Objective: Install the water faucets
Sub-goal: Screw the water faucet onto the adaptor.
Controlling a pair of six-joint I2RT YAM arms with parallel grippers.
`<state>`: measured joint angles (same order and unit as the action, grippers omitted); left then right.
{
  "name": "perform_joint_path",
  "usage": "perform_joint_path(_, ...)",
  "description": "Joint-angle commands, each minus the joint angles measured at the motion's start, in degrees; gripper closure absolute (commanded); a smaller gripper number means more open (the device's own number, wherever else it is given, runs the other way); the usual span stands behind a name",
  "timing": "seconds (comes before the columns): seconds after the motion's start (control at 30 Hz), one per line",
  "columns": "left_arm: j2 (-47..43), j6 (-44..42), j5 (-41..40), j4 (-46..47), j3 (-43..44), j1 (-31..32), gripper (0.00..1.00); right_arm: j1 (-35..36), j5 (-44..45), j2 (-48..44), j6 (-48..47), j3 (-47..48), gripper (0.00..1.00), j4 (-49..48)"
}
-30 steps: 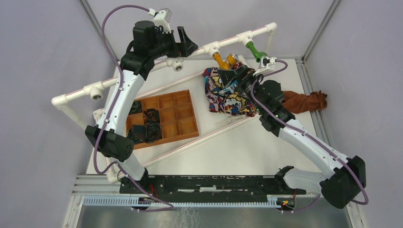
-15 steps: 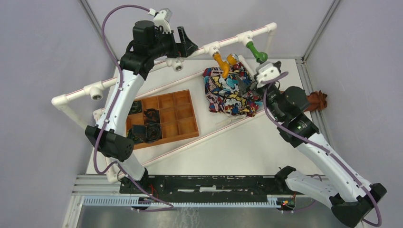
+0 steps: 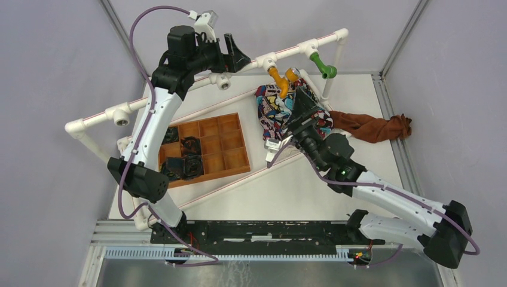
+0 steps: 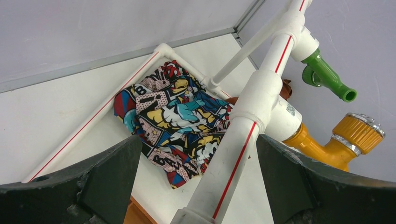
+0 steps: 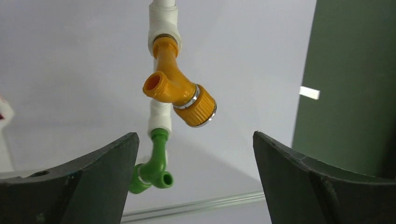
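glossy orange faucet (image 5: 172, 88), green faucet (image 5: 154, 163) on white pipe (image 4: 266, 91); left fingers (image 4: 93, 186), right fingers (image 5: 79, 182) spread, empty

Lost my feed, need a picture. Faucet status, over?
Both open, empty: left pincer by the pipe, right pincer facing the faucets. Orange faucet and green faucet both mounted on the pipe. Nothing between.

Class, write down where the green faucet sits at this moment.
In the top view, the green faucet is fitted to the raised white pipe near its far right end, just right of the orange-yellow faucet.
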<state>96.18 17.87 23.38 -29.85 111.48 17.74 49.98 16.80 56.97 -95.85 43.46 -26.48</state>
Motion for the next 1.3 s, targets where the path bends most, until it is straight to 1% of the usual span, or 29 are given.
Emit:
perform_joint_path(0.0,1.29,-1.96,2.39,-0.19,1.14,-0.07,0.00,0.65,4.35,4.50,-22.19,1.14,0.02,-12.95)
perform_joint_path(0.07,1.02,-2.07,2.29,-0.06,0.79,-0.07,0.00,0.65,3.40,6.81,-25.26,1.91,0.02,-14.80)
perform_joint_path(0.13,0.91,-2.14,2.29,-0.11,0.67,-0.20,0.00,0.65,3.41,9.07,-27.47,3.49,0.02,-14.62)
perform_joint_path(0.3,0.22,-2.59,2.29,-0.35,0.08,-0.51,0.00,-0.05,2.34,13.54,-28.94,7.11,0.03,-14.24)
perform_joint_path(0.4,0.06,-2.71,2.34,-0.21,-0.21,-0.69,0.00,-0.88,1.19,15.42,-27.39,9.26,0.05,-14.45)
perform_joint_path(0.43,-0.08,-2.75,2.44,-0.21,-0.31,-0.73,0.00,-1.06,1.20,15.81,-27.35,9.74,0.09,-14.38)
perform_joint_path(0.6,-0.28,-2.73,2.62,-0.04,-0.74,-0.90,0.00,-2.48,1.00,16.96,-25.36,10.81,0.37,-13.46)
perform_joint_path(0.67,-0.28,-2.73,2.68,-0.04,-0.82,-0.86,0.00,-2.82,0.84,16.95,-24.59,10.55,0.46,-13.34)
perform_joint_path(0.7,-0.29,-2.75,2.71,-0.04,-0.85,-0.98,0.00,-2.86,0.62,17.03,-24.23,10.38,0.49,-13.32)
perform_joint_path(0.77,-0.36,-2.66,2.81,-0.04,-0.89,-0.95,0.00,-3.11,0.60,17.29,-23.94,10.15,0.52,-13.53)
perform_joint_path(0.87,-0.51,-2.61,2.90,0.03,-0.91,-0.99,0.00,-3.42,0.53,17.40,-23.05,9.98,0.59,-13.79)
perform_joint_path(0.93,-0.50,-2.58,2.88,0.09,-0.91,-1.03,0.00,-3.39,0.63,17.39,-22.42,10.06,0.67,-13.75)
perform_joint_path(0.97,-0.47,-2.53,2.90,0.18,-0.91,-1.07,0.00,-3.44,0.61,17.39,-22.08,9.97,0.73,-13.70)
perform_joint_path(1.03,-0.26,-2.28,2.90,0.35,-0.91,-1.09,0.00,-3.18,0.99,17.55,-20.26,9.45,0.97,-15.26)
perform_joint_path(1.07,-0.14,-2.19,3.05,0.40,-0.91,-1.02,0.00,-3.09,1.40,17.79,-18.89,8.52,1.00,-18.41)
perform_joint_path(1.13,0.03,-2.02,3.31,0.51,-0.91,-1.04,0.00,-2.71,2.53,18.08,-17.40,7.40,1.00,-21.30)
perform_joint_path(1.2,0.29,-2.05,3.51,0.41,-0.89,-1.09,0.00,-2.19,4.34,18.07,-14.36,7.44,1.00,-21.22)
perform_joint_path(1.27,0.51,-1.89,3.71,0.40,-0.92,-1.03,0.00,-1.23,6.55,17.96,-9.27,8.43,1.00,-19.83)
